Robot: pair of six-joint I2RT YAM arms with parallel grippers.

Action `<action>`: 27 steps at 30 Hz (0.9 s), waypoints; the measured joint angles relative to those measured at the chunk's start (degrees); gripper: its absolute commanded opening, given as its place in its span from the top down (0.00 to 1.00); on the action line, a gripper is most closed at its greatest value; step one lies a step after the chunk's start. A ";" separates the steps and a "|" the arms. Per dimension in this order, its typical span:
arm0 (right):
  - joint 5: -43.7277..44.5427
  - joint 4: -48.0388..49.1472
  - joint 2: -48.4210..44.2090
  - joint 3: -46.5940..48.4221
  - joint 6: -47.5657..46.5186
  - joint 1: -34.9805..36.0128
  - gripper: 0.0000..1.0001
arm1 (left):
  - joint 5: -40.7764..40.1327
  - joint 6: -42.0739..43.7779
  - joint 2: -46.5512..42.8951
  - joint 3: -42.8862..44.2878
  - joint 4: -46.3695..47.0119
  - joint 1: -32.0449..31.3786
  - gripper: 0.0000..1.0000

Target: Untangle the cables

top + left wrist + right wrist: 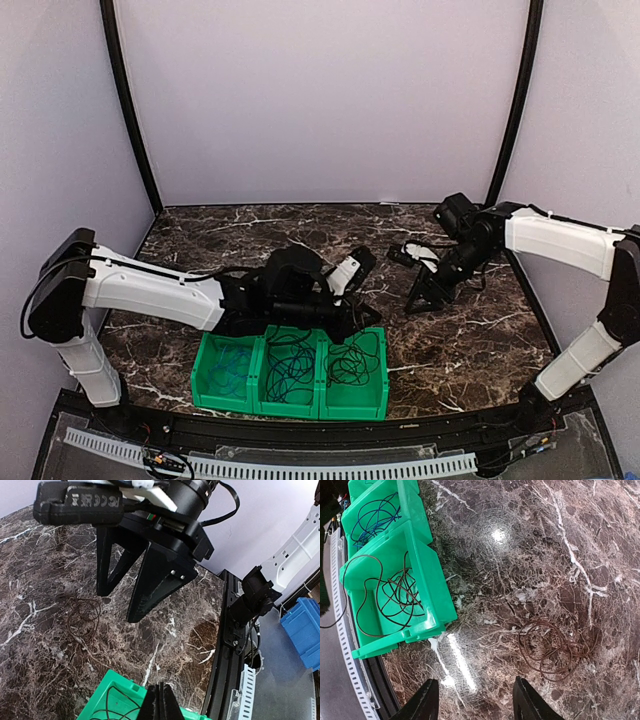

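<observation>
A loose brown cable coil [555, 647] lies on the marble table [530, 555], just right of my right gripper [476, 692], which is open and empty above the bare table. The coil also shows in the left wrist view [82, 612], below and left of the right gripper's spread fingers [150, 585]. My left gripper [160, 687] is shut on a thin dark cable, over the far rim of the rightmost green bin [107, 700]. In the top view the left gripper [365, 322] is at that bin's back edge and the right gripper [425, 298] points down beside it.
Three green bins [205, 375] stand in a row at the table's near edge, each with a coiled cable inside. The nearest bin [432, 580] holds a dark cable [390, 595]. A black frame rail [225, 645] runs along the table edge.
</observation>
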 measured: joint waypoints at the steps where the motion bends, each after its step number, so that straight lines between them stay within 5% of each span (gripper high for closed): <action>1: -0.04 0.28 0.00 -0.17 0.26 0.00 0.48 | 0.00 0.17 1.20 0.42 0.63 -0.17 1.00; 14: -3.74 1.42 -7.02 -2.86 -3.06 1.07 0.51 | -7.74 3.98 6.45 -2.95 3.82 -0.59 1.00; 27: 5.22 1.60 -8.83 -4.39 -11.17 25.53 0.43 | -15.43 3.67 6.45 -3.45 6.27 -0.96 0.96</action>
